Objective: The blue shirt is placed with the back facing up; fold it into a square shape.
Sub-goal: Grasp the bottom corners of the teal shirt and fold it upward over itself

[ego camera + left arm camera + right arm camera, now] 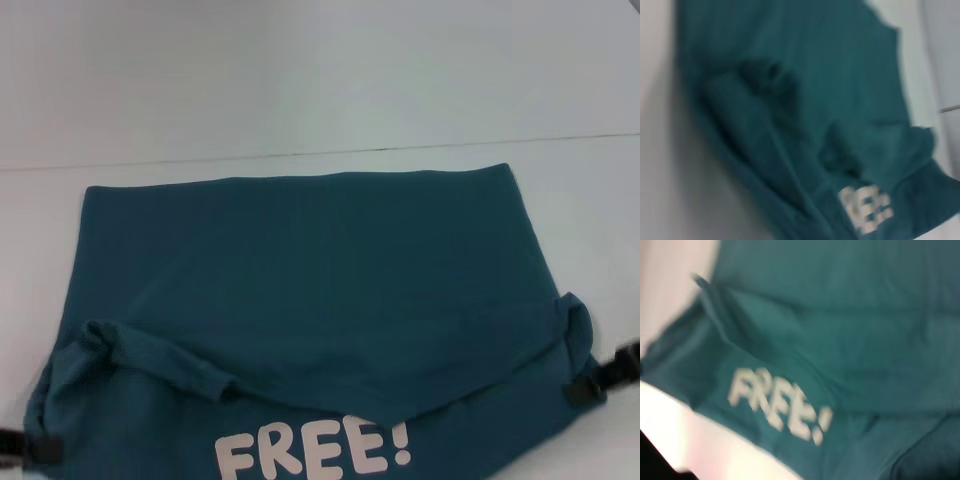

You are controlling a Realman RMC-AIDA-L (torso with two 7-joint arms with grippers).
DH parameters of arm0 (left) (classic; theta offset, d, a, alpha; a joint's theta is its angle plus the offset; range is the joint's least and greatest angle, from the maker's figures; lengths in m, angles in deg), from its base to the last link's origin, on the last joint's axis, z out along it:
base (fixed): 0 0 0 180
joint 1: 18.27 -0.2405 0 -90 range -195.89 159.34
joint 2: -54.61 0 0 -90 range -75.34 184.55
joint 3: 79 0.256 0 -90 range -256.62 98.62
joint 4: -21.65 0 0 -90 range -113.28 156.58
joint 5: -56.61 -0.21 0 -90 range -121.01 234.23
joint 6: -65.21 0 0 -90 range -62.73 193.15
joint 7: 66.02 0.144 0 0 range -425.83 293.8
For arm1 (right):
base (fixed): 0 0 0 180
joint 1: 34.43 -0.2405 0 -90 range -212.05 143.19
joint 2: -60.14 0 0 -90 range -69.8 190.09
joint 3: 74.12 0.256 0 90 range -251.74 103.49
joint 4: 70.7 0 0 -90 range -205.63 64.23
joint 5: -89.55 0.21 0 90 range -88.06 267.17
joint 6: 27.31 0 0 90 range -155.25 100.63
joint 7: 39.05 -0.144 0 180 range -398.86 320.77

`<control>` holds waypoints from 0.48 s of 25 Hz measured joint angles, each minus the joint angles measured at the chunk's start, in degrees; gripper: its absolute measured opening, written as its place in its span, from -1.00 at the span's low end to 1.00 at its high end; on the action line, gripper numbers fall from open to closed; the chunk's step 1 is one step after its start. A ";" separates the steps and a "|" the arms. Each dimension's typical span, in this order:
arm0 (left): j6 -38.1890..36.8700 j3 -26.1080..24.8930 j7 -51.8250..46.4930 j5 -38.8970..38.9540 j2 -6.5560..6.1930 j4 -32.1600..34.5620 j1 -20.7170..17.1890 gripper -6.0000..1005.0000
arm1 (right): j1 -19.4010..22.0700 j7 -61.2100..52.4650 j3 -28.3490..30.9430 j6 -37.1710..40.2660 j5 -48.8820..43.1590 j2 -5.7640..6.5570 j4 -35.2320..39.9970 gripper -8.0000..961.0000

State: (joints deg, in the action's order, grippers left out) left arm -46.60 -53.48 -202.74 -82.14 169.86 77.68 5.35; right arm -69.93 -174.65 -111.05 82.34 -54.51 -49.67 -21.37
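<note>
The blue shirt [320,270] lies spread on the white table [300,80], its straight far edge towards the back. A folded layer ends in a point just above white letters "FREE!" [312,450] near the front edge. Bunched folds sit at the shirt's left [150,360] and right [572,325]. My left gripper [22,446] shows as a black bit at the shirt's front left corner. My right gripper [600,378] is at the shirt's front right corner, touching its edge. The shirt covers much of the left wrist view [805,100] and the right wrist view [850,315].
A thin dark seam [400,147] runs across the table behind the shirt. Bare white table shows beside the shirt in the left wrist view [660,150] and the right wrist view [670,280].
</note>
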 joint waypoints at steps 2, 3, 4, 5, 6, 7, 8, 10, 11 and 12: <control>-2.12 -2.81 0.88 0.28 -1.06 -0.14 1.47 -0.92 | -0.21 1.01 3.05 0.88 3.07 1.37 -0.17 -0.89; -2.73 -3.84 0.99 0.33 -1.68 -0.23 2.37 -0.92 | -0.24 1.00 3.73 0.90 4.26 1.89 -0.28 -0.89; -2.97 -4.53 0.82 0.23 -2.27 -0.25 3.13 -0.92 | -0.26 0.88 4.56 0.76 5.58 2.68 -0.37 -0.89; -3.08 -4.90 0.51 0.10 -2.67 -0.26 3.74 -0.92 | -0.35 0.71 5.33 0.60 6.72 3.43 -0.66 -0.89; -3.12 -5.28 -0.12 -0.09 -3.21 -0.25 4.49 -0.92 | -0.46 0.51 6.08 0.45 7.64 4.12 -1.05 -0.89; -3.14 -5.43 -0.84 -0.20 -3.58 -0.20 5.18 -0.92 | -0.62 0.41 6.80 0.39 8.46 4.76 -1.58 -0.89; -3.14 -5.51 -1.45 -0.26 -3.89 -0.15 5.79 -0.91 | -0.76 0.34 7.43 0.38 9.04 5.25 -2.02 -0.89; -3.17 -5.36 -2.88 -0.45 -4.46 -0.03 7.13 -0.92 | -1.10 0.15 8.89 0.68 9.91 6.01 -2.77 -0.89; -3.19 -5.26 -3.34 -0.53 -4.67 0.01 7.65 -0.92 | -1.21 0.01 9.57 1.06 10.28 6.26 -2.92 -0.89; -3.37 -5.18 -3.89 -0.64 -4.94 0.16 8.30 -0.92 | -1.24 -0.05 9.94 1.43 10.56 6.38 -3.00 -0.89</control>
State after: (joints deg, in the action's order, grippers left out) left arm -49.97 -58.66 -206.63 -82.78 164.92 77.83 13.65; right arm -71.17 -174.71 -101.12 83.77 -43.95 -43.29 -24.37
